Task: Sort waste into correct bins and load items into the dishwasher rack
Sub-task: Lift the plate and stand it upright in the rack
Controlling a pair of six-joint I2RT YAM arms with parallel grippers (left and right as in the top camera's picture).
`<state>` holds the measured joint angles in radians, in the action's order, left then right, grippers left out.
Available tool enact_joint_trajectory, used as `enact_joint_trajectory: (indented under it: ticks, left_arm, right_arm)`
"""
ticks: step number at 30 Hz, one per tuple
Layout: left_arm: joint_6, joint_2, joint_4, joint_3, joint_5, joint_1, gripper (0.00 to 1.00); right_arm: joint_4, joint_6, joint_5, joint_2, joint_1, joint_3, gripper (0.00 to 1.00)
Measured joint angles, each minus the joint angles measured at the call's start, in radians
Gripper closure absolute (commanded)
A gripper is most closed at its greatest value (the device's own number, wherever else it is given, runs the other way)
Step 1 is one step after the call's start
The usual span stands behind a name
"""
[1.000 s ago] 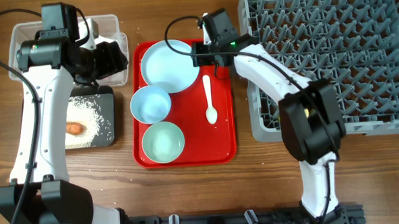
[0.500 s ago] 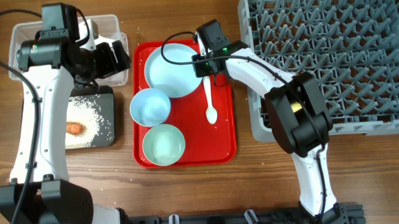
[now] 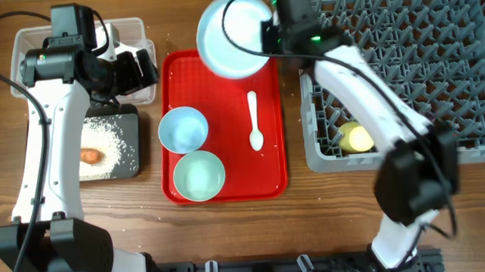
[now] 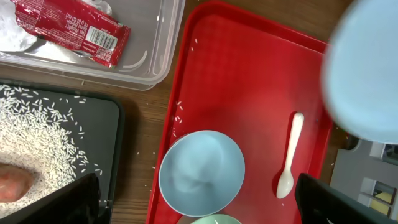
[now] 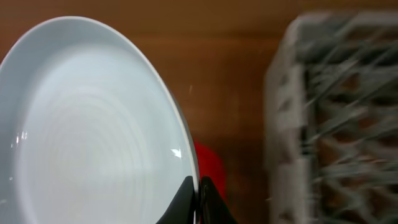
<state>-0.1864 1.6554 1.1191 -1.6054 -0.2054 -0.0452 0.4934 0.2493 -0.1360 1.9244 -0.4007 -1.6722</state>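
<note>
My right gripper (image 5: 199, 198) is clamped on the rim of the pale blue plate (image 5: 93, 124), aloft just beside the dishwasher rack (image 3: 403, 63). The grip looks shallow, though blur obscures it. I'd move slowly, slotting it upright between pegs (image 3: 435, 29).

Brown wood-grain table (image 3: 328, 214) throughout

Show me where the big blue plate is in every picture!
Overhead: the plate is at the top middle, over the far edge of the red tray.
Left wrist: the plate is a blurry pale shape at the top right, above the tray's right side.
Right wrist: the plate fills the left half.
Shared landmark: the red tray, only a small red patch in the right wrist view.
</note>
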Motion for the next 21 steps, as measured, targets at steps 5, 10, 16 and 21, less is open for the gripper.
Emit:
enact_joint_trajectory:
  ticks: [5,10,16,21]
  left_arm:
    - [0.0,0.0,0.0,0.0,0.0,0.0,0.0]
    - [0.0,0.0,0.0,0.0,0.0,0.0,0.0]
    - [0.0,0.0,0.0,0.0,0.0,0.0,0.0]
    - [0.0,0.0,0.0,0.0,0.0,0.0,0.0]
  right_arm:
    - [0.038,-0.107,-0.301,-0.194,0.011,0.0,0.96]
    - [0.045,-0.289,-0.678,-0.248,0.019,0.0,0.96]
    - [0.046,-0.453,-0.859,-0.248,0.056,0.0,0.96]
    - [0.046,-0.519,-0.867,-0.248,0.134,0.022,0.96]
